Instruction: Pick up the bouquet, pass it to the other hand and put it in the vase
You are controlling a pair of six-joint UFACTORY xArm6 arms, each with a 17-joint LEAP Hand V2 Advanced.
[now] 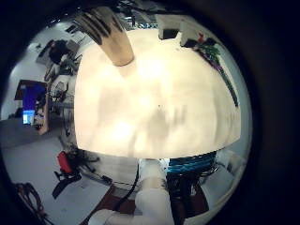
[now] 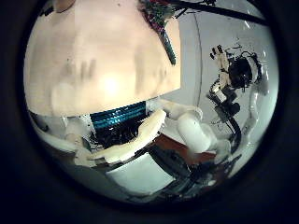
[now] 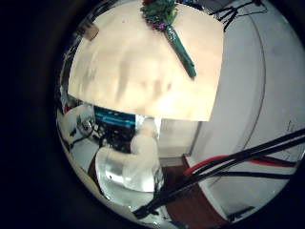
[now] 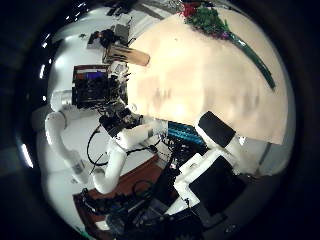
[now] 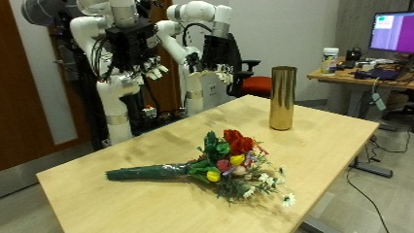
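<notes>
The bouquet lies flat on the light wooden table, red and yellow blooms toward the vase and its dark green wrapped stems toward the table's left corner. A tall gold vase stands upright near the far edge. Both hands hang high behind the table, apart from everything. My right hand is open with relaxed fingers and holds nothing. My left hand hangs open and is the one nearer the vase. The right palm views look down on the bouquet; the left little finger side view shows the vase.
An orange chair stands behind the table near the vase. A desk with a monitor and clutter sits at the back beyond the vase.
</notes>
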